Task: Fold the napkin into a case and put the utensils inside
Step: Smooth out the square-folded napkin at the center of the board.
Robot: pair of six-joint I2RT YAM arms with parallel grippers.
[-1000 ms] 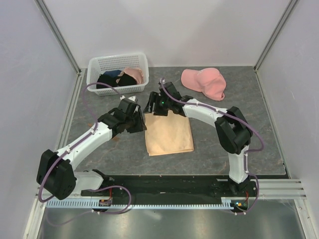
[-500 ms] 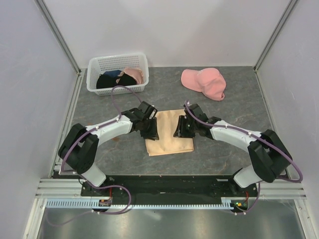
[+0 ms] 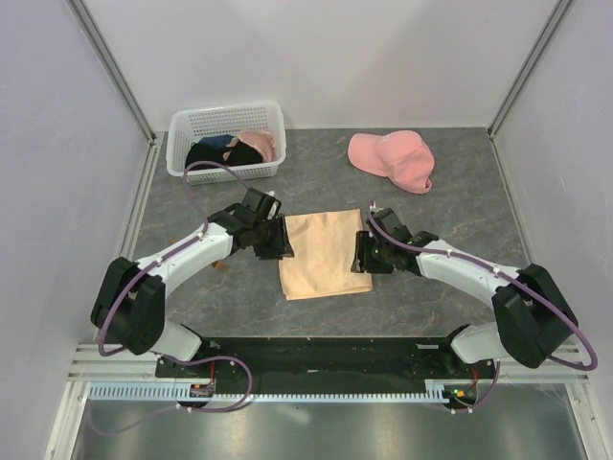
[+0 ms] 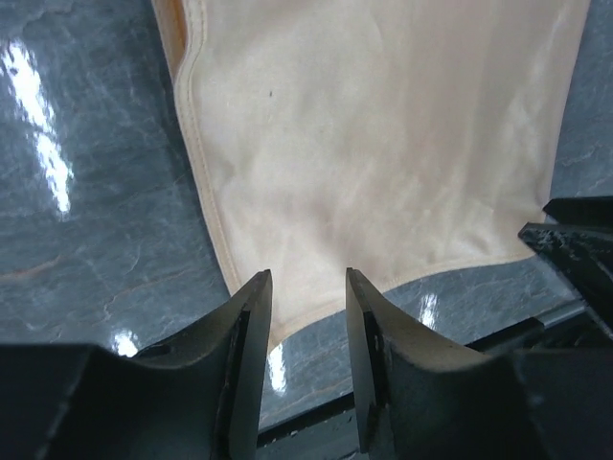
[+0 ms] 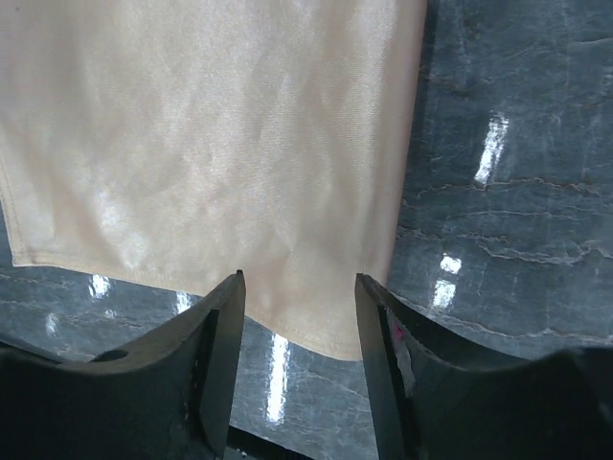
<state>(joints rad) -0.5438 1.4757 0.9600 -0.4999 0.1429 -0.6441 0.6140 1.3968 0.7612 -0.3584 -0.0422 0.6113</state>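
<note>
The napkin point(image 3: 324, 253) lies flat as a peach-tan rectangle in the middle of the table. My left gripper point(image 3: 279, 241) sits low at its left edge, and my right gripper point(image 3: 363, 255) sits low at its right edge. In the left wrist view the napkin point(image 4: 383, 144) fills the upper frame, and my left gripper point(image 4: 306, 287) stands open over its hem with nothing between the fingers. In the right wrist view my right gripper point(image 5: 299, 287) is open over a corner of the napkin point(image 5: 211, 144), holding nothing. The utensils are hidden.
A white basket point(image 3: 184, 123) with dark and pink clothes stands at the back left. A pink cap point(image 3: 391, 158) lies at the back right. A small brown speck point(image 3: 222, 266), too small to identify, shows beside the left forearm. Grey walls close in both sides.
The right gripper came from the napkin's far edge down over the cloth, to its right edge, while the left gripper stayed near the left edge. The napkin has stayed flat where it was.
</note>
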